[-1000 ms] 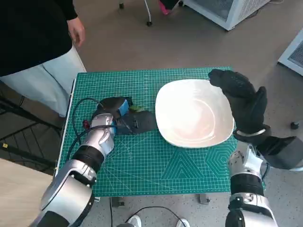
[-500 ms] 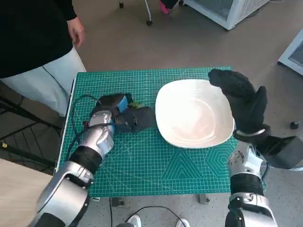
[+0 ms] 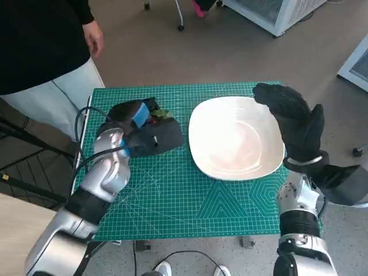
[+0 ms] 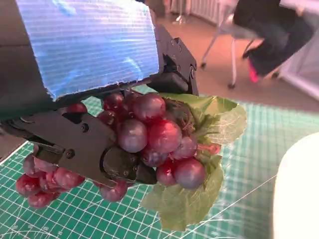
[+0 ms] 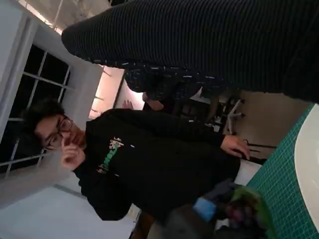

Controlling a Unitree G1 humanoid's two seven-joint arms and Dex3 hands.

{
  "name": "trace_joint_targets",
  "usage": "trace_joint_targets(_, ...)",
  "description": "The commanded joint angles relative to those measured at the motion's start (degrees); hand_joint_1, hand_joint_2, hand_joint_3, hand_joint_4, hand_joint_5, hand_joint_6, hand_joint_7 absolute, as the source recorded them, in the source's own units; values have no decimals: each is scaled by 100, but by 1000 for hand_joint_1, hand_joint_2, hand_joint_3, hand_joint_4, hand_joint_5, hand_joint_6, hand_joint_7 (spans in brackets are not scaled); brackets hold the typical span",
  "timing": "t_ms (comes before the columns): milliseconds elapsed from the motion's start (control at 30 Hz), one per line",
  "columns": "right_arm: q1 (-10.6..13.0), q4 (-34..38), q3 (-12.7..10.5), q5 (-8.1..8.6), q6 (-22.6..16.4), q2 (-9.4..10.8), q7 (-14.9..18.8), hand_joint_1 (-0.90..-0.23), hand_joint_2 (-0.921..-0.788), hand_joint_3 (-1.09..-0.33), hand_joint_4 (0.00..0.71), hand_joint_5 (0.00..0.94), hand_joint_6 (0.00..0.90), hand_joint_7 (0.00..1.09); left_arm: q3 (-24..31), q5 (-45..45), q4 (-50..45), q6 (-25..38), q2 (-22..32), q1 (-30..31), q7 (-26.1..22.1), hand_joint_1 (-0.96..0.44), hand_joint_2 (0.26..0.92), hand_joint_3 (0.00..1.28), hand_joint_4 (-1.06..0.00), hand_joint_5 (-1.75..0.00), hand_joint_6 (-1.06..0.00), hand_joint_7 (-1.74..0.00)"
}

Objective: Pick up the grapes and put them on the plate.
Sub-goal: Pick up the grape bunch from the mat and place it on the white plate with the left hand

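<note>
The left robot hand (image 3: 150, 137) has the grapes (image 4: 149, 139) clamped between its black fingers (image 4: 84, 144), red fruit bulging out on both sides of the grasp and the green leaves (image 4: 199, 164) hanging free, and from the wrist view the bunch looks lifted clear of the green cutting mat (image 3: 172, 195), though I can't be sure the lowest berries have left it. That grip through the middle of the cluster makes sense: soft, lumpy fruit like this needs wrapping rather than pinching at the stem. In the head view the grapes peek out at the hand's 12 o'clock, and the white plate (image 3: 236, 141) sits at its 3 o'clock, just beside the fingers with a thin strip of mat between. The plate's near rim is the edge to watch; the dangling leaves could brush it on a low carry, so a bit of height seems wise. The right robot hand (image 3: 293, 118), gloved, fingers loosely apart and holding nothing, hovers near the plate's far rim around 2 o'clock, not steadying it, which leaves the middle of the dish as the landing spot. Beyond the counter, a person in black (image 3: 40, 40) stands at 10 o'clock, well apart from the path.
</note>
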Motion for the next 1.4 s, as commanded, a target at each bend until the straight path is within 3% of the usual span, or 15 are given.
trace_joint_targets(33,-7,98,-3,-23,8,31,-10,-620,-921,-571,345,1,438,2,139,230,-921,283,247,190,-228,0,920,72,-698,-1265,-625,-1047)
trace_joint_targets(333,-51,147,-6,-23,-8,23,3,-618,-921,-576,343,0,434,0,146,492,-1609,448,308,383,-371,2,920,72,-680,-1324,-657,-973)
trace_joint_targets(733,-53,150,-35,10,12,13,17,-618,-921,-574,345,1,434,0,-30,622,-1628,255,111,246,-324,2,921,73,-643,-1378,-696,-916)
trace_joint_targets(967,-36,102,-81,68,67,-32,54,-620,-921,-573,345,1,434,1,-252,680,-1197,9,-345,-169,-249,2,919,78,-647,-1374,-688,-929)
trace_joint_targets(1167,19,28,-129,100,107,-74,39,-628,-921,-551,345,1,448,7,-510,725,-492,-298,-803,-611,-117,4,920,109,-582,-1452,-682,-928)
trace_joint_targets(1267,65,-23,-172,130,110,-112,51,-632,-921,-545,344,0,451,9,-704,767,-18,-573,-1035,-835,-3,4,921,124,-578,-1437,-644,-991)
trace_joint_targets(1400,116,-74,-244,186,119,-162,66,-637,-921,-543,341,0,454,9,-947,796,652,-974,-1304,-1148,120,3,921,188,-517,-1377,-530,-1244)
